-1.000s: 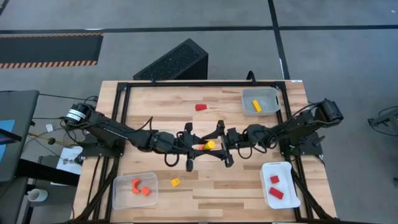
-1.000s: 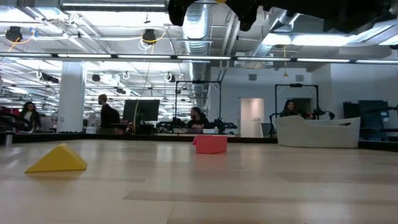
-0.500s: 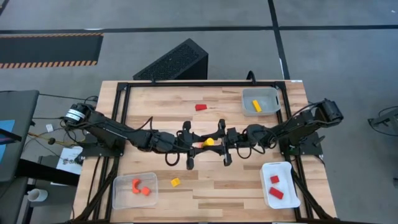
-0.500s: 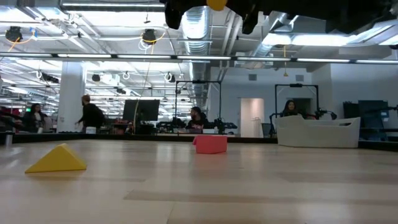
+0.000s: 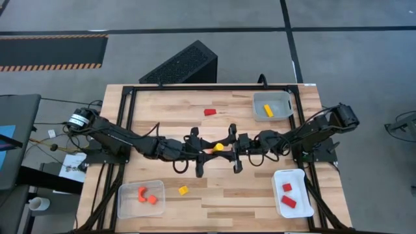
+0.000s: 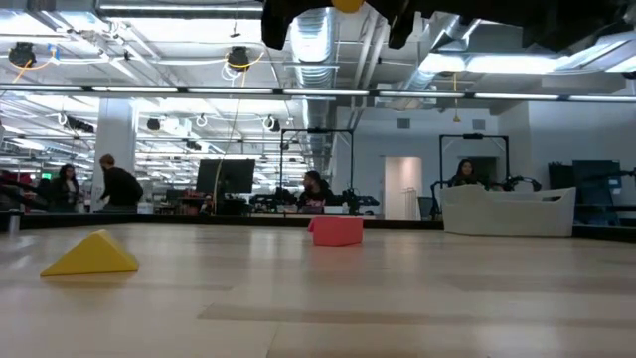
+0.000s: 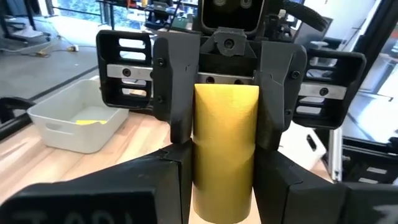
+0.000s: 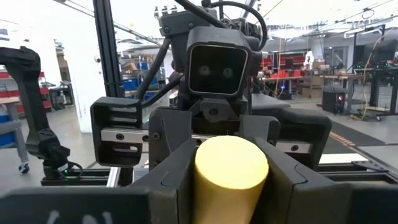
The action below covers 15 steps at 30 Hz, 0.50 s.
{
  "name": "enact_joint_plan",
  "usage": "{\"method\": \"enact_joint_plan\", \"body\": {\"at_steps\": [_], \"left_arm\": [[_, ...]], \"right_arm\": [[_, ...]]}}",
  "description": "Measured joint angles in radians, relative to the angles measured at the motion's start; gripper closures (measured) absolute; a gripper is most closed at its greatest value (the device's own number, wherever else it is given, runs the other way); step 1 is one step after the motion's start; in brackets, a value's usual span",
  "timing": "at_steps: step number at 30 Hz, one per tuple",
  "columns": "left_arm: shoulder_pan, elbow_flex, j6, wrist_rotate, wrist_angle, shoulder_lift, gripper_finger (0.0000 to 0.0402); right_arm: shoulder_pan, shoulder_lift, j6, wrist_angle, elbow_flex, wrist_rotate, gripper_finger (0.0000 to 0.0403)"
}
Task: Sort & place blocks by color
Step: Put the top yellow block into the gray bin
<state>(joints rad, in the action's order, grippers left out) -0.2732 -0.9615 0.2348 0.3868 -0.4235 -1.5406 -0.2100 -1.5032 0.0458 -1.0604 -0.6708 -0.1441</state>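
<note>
A yellow cylinder block point(image 5: 219, 147) hangs in the air over the table's middle, roughly upright, with a gripper shut on it from each side. My left gripper point(image 5: 211, 148) reaches it from the table's left and my right gripper point(image 5: 227, 147) from the right; they face each other. In the low view the block point(image 6: 348, 5) shows at the picture's top between dark fingers. A red block point(image 5: 209, 112) and a yellow wedge point(image 5: 184, 190) lie loose on the wood. My left gripper pinches the cylinder's sides between its two fingers point(image 7: 165, 186), which come in level from the table's left and lie across it. The block is clear of the table. My right gripper pinches the cylinder's sides between its two fingers point(image 8: 171, 180), level from the table's right and across the block. The round end face point(image 8: 231, 163) points mostly up.
A grey tray point(image 5: 281, 99) at the far right holds a yellow block point(image 5: 268, 110). A clear tray point(image 5: 127, 201) at the near left holds orange blocks point(image 5: 146, 195). A white tray point(image 5: 302, 205) at the near right holds red blocks point(image 5: 287, 195).
My right gripper has shut its fingers on the yellow block's sides while my left gripper kept its hold. The block has stayed in the air and moved a little toward the table's far edge.
</note>
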Motion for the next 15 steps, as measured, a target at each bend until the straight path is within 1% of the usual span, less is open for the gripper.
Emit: {"method": "enact_joint_plan", "body": {"at_steps": [3,15], "left_arm": [[-0.009,0.000,-0.004,0.031,0.001,0.000,0.0310],[-0.009,0.000,-0.012,0.039,0.005,0.000,0.0310]], "right_arm": [[0.000,0.000,0.006,0.001,0.000,0.000,0.0269],[0.001,0.000,-0.001,0.003,0.000,0.004,0.0274]]}}
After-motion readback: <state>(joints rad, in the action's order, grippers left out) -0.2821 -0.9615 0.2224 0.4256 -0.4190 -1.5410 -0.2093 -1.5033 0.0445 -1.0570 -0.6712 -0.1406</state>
